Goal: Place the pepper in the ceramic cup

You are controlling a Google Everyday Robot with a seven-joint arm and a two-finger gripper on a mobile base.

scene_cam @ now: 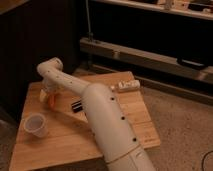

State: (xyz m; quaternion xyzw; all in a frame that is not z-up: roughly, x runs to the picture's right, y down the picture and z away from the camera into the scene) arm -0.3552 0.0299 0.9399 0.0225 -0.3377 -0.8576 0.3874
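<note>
- A wooden table (60,146) of pale planks is seen at the lower left, standing on a speckled floor (186,125).
- A thick white arm (107,125) is stretched across the table from about 5 o'clock towards 10 o'clock, bent at a rounded joint near the far-left corner and turned downward from there.
- The gripper (49,96) is found below that joint, at about 10 o'clock on the table and low over the planks. It is largely hidden by the wrist, so whether it is released or clenched cannot be told.
- The pepper (52,101) is shown as a small orange shape right at the gripper, at about 10 o'clock on the table. Whether it is held or is resting on the wood cannot be told.
- The ceramic cup (36,125) is set upright at about 8 o'clock on the table, near the left edge. It lies at roughly 7 o'clock from the pepper, near it but apart, with bare wood between them.
- A black bar (77,105) is laid flat on the planks at about 3 o'clock from the pepper, just beside the arm.
- A small pale bottle-like object (128,86) is laid on its side at about 1 o'clock on the table, near the far-right corner; any print on it is too small to be read.
- A long grey metal rail (150,57) is run behind the table, in front of a dark background.
</note>
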